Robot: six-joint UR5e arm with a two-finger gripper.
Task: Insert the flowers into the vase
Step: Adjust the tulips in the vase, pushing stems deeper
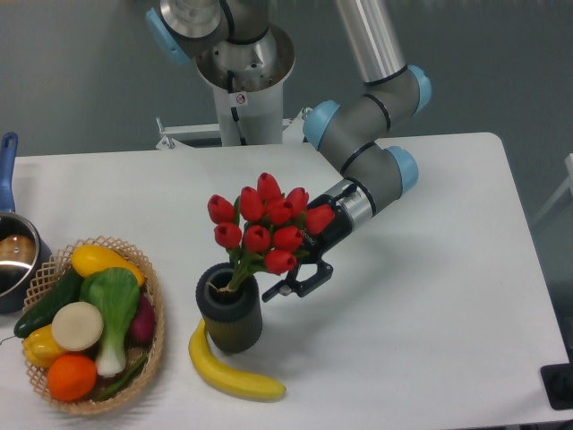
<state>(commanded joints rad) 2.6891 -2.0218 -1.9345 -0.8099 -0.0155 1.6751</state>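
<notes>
Bare bench [421,322] is lying open right of the vase [230,313], while the banana [228,374] is crowding its front, the basket [98,322] is blocking the left, and the flowers [261,226] are apparently overhanging the end effector [300,279].

Flowers [261,224] stems in vase [230,319]; claw [295,282] just beside, fingers apart.

Matt ribbed vase [230,318], glossy plastic-looking flowers [264,224], woven wicker basket [152,305], smooth white table [430,296], shiny metal pot [13,255].
</notes>
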